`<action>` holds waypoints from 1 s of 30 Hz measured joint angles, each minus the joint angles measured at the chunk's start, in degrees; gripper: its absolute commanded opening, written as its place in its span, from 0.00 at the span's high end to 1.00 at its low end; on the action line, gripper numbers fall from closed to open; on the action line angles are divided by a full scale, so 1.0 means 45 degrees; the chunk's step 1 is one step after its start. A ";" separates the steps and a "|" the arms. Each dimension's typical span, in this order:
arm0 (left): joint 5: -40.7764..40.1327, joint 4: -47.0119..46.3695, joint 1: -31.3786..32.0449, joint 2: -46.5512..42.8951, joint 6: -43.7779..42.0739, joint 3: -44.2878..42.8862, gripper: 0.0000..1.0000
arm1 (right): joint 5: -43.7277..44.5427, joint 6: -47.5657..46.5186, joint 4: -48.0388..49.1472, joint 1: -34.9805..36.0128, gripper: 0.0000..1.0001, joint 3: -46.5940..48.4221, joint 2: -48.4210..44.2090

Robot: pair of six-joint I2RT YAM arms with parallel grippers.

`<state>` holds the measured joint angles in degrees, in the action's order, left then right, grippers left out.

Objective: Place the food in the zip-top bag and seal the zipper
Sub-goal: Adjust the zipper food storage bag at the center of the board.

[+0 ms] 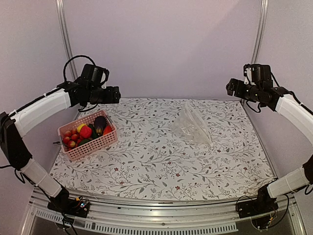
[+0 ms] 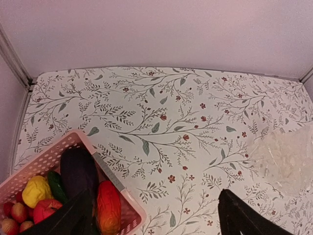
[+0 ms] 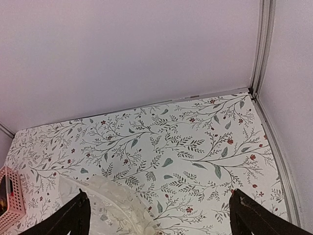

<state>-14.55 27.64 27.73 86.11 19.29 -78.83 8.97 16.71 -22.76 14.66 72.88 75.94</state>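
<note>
Cloth point(image 1: 146, 161) with a leafy print covers the whole table point(image 1: 161, 201) in front of you. Your left arm point(image 1: 41, 110) rises from its near-left base, bends by the left wall and reaches level toward the right. That puts the left gripper point(image 1: 115, 94) high above the far end of the pink basket point(image 1: 93, 146). Its wrist view shows you both fingers point(image 2: 73, 215) spread wide with nothing between them. Your right arm point(image 1: 296, 110) mirrors this along the right wall, with the right gripper point(image 1: 230, 88) raised over the far-right corner, claw likewise parted and empty. The zip-top bag point(image 1: 191, 125) lies crumpled right of centre on the far side, well apart from both grippers. The food point(image 1: 84, 132) sits piled in the basket at the left, with the dark eggplant point(image 1: 100, 122) at its far end. You cannot make out the zipper on the bag.
</note>
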 measured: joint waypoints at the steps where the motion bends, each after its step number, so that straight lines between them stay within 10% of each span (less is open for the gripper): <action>1: 0.0068 0.0291 -0.0005 0.0248 0.0219 -0.0228 0.13 | -0.0117 0.0063 -0.0039 -0.0029 0.02 -0.0024 0.0049; 13: 0.1035 0.3036 -0.0155 0.1549 0.1443 -0.0850 0.03 | -0.3147 -0.1287 -0.0714 -0.0267 0.38 0.0000 0.1656; 30: 0.4391 0.2477 0.0049 0.0121 0.1647 0.0840 0.15 | -0.6003 -0.3172 -0.1919 0.0442 0.48 0.3065 0.8072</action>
<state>5.21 38.79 27.94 86.65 26.70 -75.05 -18.04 2.44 -31.40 16.64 86.67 112.27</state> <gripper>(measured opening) 0.851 0.522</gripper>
